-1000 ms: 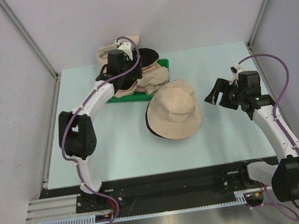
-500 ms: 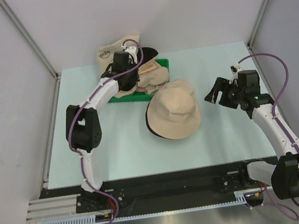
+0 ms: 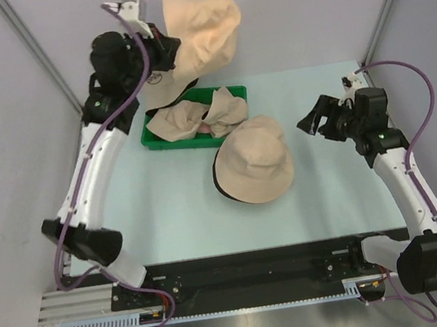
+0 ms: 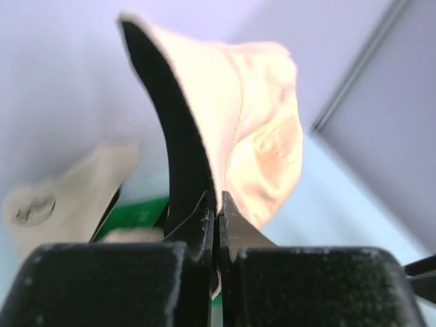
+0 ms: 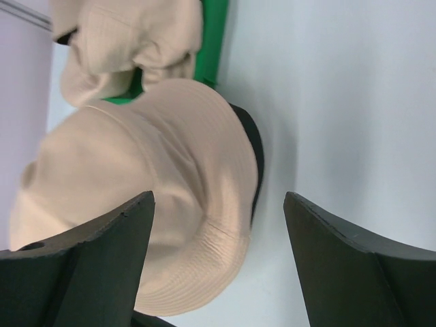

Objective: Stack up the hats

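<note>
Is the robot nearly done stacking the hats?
Not yet. One tan hat lies on the table as the base. The left gripper is shut on a lifted hat, held high. More crumpled hats wait in the green tray; the right gripper is open, empty.

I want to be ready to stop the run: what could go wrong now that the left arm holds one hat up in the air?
1. The left gripper pinches the lifted hat only by the edge of its brim, so it might slip out.
2. That hat hangs floppy, so it may land folded or off centre on the hat on the table.
</note>
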